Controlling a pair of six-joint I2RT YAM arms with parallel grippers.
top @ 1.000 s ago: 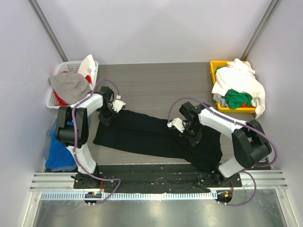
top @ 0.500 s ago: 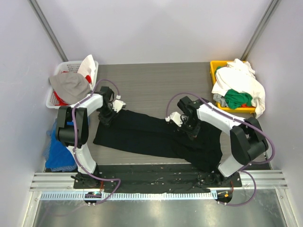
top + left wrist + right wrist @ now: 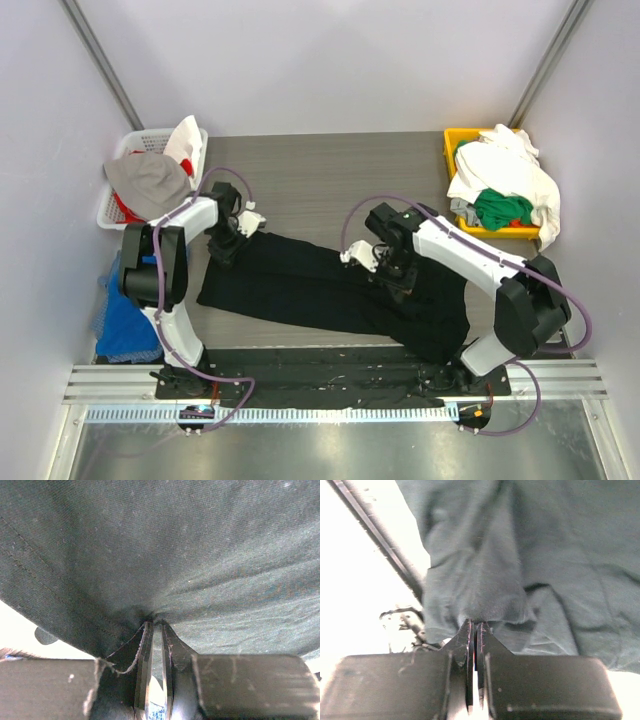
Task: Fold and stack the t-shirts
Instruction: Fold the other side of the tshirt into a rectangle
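Observation:
A large black t-shirt (image 3: 300, 280) lies stretched across the table between both arms. My left gripper (image 3: 226, 245) is shut on its left end; in the left wrist view (image 3: 155, 626) the jaws pinch the dark fabric (image 3: 200, 555). My right gripper (image 3: 392, 272) is shut on a fold of the same shirt near its middle right; the right wrist view (image 3: 474, 626) shows the bunched cloth (image 3: 485, 570) between the jaws. White and green t-shirts (image 3: 505, 190) are piled in the yellow bin (image 3: 452, 150).
A white basket (image 3: 115, 205) with grey, white and red cloth stands at the back left. Blue cloth (image 3: 115, 320) lies left of the left arm's base. The black mat (image 3: 330, 362) and metal rail run along the near edge.
My right gripper has moved left and slightly back with the black shirt's fold, bunching the cloth toward the middle. The left gripper has stayed put.

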